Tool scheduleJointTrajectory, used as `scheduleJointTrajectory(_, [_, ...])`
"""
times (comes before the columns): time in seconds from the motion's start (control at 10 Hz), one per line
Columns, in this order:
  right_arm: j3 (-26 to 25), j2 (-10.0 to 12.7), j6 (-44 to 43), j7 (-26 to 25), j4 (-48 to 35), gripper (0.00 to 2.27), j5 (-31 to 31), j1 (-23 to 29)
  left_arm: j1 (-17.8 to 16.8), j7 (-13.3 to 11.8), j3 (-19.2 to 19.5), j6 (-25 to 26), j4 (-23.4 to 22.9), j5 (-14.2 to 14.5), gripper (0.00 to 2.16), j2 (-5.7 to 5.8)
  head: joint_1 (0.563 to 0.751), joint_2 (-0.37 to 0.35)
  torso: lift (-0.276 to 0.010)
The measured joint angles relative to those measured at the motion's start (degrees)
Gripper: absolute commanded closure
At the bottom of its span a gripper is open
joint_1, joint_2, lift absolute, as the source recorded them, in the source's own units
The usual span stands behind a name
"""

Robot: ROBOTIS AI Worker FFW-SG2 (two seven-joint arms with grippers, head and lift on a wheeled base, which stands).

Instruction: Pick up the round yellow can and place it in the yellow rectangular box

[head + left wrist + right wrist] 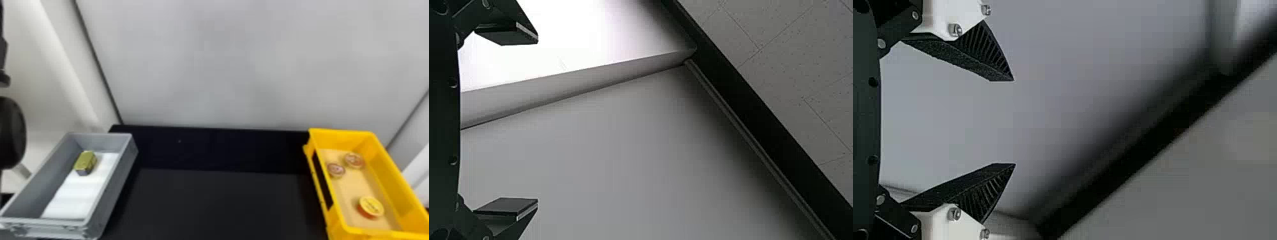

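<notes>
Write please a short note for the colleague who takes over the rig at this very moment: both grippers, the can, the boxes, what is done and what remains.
Left gripper: open, empty.
Right gripper: open, empty.
Round yellow can: inside the yellow box, near its front end. Farther back in there lie one patterned tin and a second patterned tin.
Gold tin: in the gray box, on the left.
Done: the can is in its box and released.
Left: apparently nothing; I would leave the gold tin, as the task does not seem to mean it.
</notes>
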Motion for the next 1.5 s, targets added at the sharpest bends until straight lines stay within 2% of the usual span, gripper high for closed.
scheduleJointTrajectory(0.2, [0.3,-0.5,-8.5,-4.5,-0.7,0.24,0.9,0.7,1.0,0.6,0.6,-1.8,0.7,0.0,0.13,-1.67,0.663,0.054,-0.01])
scheduleJointTrajectory(0.4, [0.8,-0.5,-10.5,-5.1,-1.3,0.24,1.7,1.0,1.8,1.0,1.0,-3.2,1.2,0.0,0.13,-2.65,0.663,0.054,-0.01])
scheduleJointTrajectory(1.5, [0.6,-0.3,-8.8,-5.1,-1.9,0.24,2.1,2.3,1.0,0.9,0.1,-2.5,1.2,0.1,0.13,-2.38,0.663,0.054,-0.01])
